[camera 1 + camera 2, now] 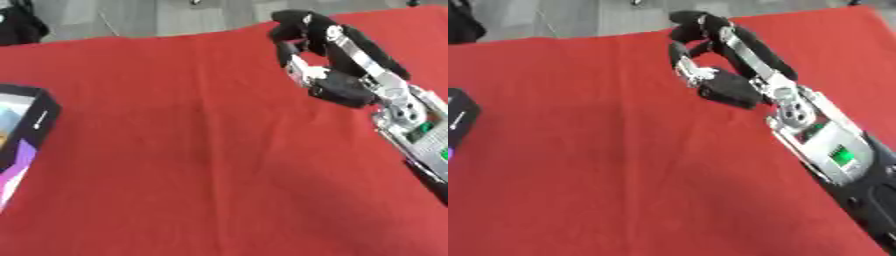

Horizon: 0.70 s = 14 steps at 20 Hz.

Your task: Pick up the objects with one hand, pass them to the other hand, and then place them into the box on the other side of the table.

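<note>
The right hand (pixel 319 55) reached across the red surface (pixel 192 150) near its far edge, fingers curled; whether they held anything could not be told. The box (pixel 22 130), black with colourful sides, sat at the surface's left edge, well apart from the hand.

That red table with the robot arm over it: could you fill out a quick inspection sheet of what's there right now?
Surface: red cloth covers the table, lying askew in view.
Job's things: black box with colourful print at the left edge; no loose object can be made out.
Clutter: nothing seen.
Hands: right hand reaches over the far part of the cloth, fingers curled; whether it holds anything cannot be told. Left hand not in view.
Cables: nothing seen.
Surroundings: grey floor beyond the table, a dark shape at the upper left.
</note>
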Available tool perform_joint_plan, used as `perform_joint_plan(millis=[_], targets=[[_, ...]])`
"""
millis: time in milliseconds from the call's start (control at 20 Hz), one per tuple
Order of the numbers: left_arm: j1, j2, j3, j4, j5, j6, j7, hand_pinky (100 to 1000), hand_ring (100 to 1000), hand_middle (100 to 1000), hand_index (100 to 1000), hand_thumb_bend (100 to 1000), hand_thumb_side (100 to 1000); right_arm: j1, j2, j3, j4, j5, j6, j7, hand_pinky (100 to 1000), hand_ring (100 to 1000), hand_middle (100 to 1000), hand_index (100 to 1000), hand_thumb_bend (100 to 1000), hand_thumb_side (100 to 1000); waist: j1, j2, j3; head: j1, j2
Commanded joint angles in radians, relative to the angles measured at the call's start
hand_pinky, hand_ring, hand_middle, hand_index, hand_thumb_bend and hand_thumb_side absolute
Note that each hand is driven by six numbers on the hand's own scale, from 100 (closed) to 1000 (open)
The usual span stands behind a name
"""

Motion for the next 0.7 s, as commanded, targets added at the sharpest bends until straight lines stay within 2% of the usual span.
perform_joint_plan(millis=[50,250,350,400,450,600,700], targets=[[0.01,-0.041,0.05,-0.087,0.047,-0.03,0.048,752,714,730,779,328,756,0.02,-0.034,-0.043,-0.021,-0.047,-0.036,-0.044,732,810,710,880,100,418,-0.009,-0.026,-0.007,-0.016,0.003],[0.035,-0.131,0.05,-0.18,0.104,-0.049,0.105,759,748,770,816,335,742,0.093,-0.03,-0.076,-0.021,-0.105,-0.075,-0.096,729,820,714,880,100,503,-0.007,-0.032,-0.026,0.009,0.005],[0.048,-0.16,0.043,-0.228,0.134,-0.052,0.135,763,757,779,826,336,738,0.125,-0.034,-0.107,-0.021,-0.134,-0.09,-0.125,733,831,726,894,100,651,-0.007,-0.033,-0.036,0.03,0.005],[0.054,-0.169,0.039,-0.251,0.149,-0.05,0.15,764,759,779,827,338,735,0.139,-0.036,-0.122,-0.021,-0.149,-0.092,-0.14,735,840,737,908,100,776,-0.007,-0.033,-0.039,0.039,0.005],[0.059,-0.177,0.035,-0.269,0.164,-0.047,0.165,764,760,780,827,339,734,0.154,-0.036,-0.136,-0.021,-0.165,-0.091,-0.156,738,851,748,926,100,845,-0.007,-0.033,-0.042,0.047,0.004],[0.071,-0.19,0.021,-0.298,0.212,-0.046,0.213,765,762,781,826,342,731,0.192,-0.037,-0.167,-0.021,-0.213,-0.085,-0.204,743,864,767,948,100,857,-0.008,-0.031,-0.048,0.067,0.003],[0.077,-0.192,0.01,-0.306,0.243,-0.057,0.244,766,763,782,827,341,728,0.214,-0.035,-0.192,-0.021,-0.244,-0.096,-0.228,742,865,770,949,100,821,-0.009,-0.029,-0.05,0.08,0.002]])
